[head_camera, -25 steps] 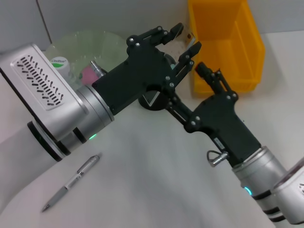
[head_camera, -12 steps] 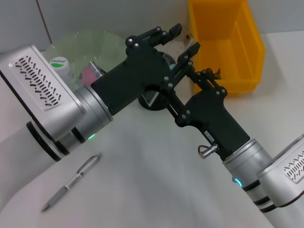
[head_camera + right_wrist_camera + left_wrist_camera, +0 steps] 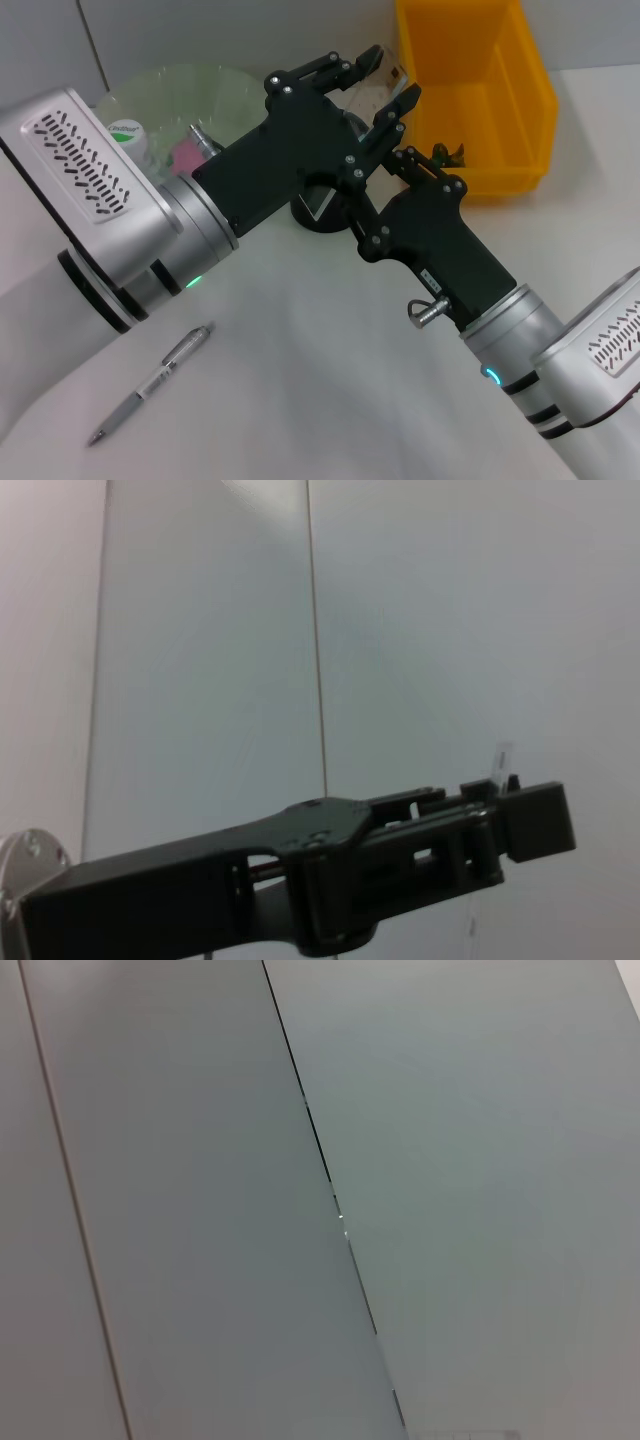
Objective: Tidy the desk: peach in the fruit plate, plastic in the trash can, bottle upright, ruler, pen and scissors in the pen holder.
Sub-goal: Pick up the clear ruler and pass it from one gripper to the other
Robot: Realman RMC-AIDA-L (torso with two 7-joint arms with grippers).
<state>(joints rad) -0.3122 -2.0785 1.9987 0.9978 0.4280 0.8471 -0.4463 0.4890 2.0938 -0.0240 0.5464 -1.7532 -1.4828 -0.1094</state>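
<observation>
Black left claw [image 3: 385, 85] across pen holder [image 3: 318, 205]

The white desk [image 3: 330, 380] carries a pen [image 3: 150, 384], a green plate [image 3: 190, 90], a yellow bin [image 3: 480, 90] and a black holder [image 3: 322, 208] (mostly hidden by the arms).

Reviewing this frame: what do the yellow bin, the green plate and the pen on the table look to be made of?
Yellow bin: probably moulded plastic, going by its uniform opaque colour, smooth walls and soft sheen.
Green plate: translucent, glossy, so glass or clear plastic; the look leaves it open.
Pen: silver-grey barrel with bright highlights, so metal or metallic-finish plastic, with a clip near its upper end.
</observation>
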